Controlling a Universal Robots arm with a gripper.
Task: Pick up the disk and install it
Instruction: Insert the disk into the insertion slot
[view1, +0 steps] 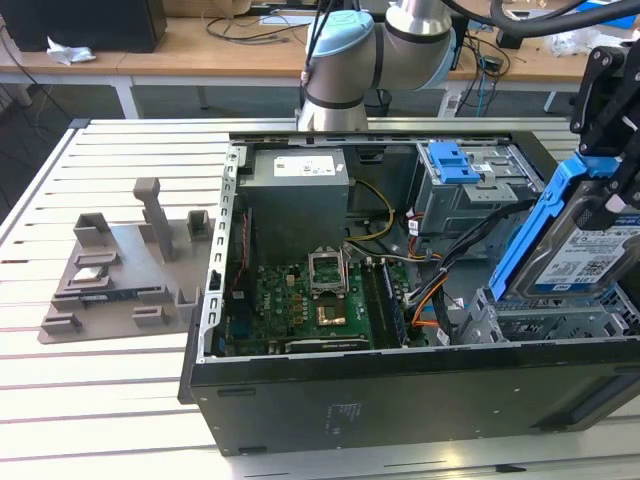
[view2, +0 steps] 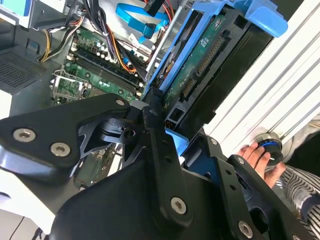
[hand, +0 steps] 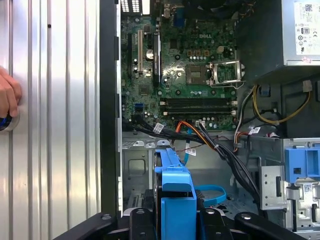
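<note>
One black two-finger gripper (view1: 612, 195) is clamping the flat rectangular silver disk (view1: 578, 250) by its blue plastic rails, fingers closed on it. The disk is hanging tilted above the grey metal drive bay (view1: 560, 320) at the exterior view's right, its lower edge near the black cable bundle (view1: 462, 262).

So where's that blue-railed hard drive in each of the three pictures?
Exterior view: the hard drive is at the exterior view's right, tilted above the corner of the computer case.
Second wrist view: the hard drive shows its circuit-board side, beside the open case.
First wrist view: the hard drive is edge-on, its blue rail facing the camera.
Shared landmark: the green motherboard.
</note>
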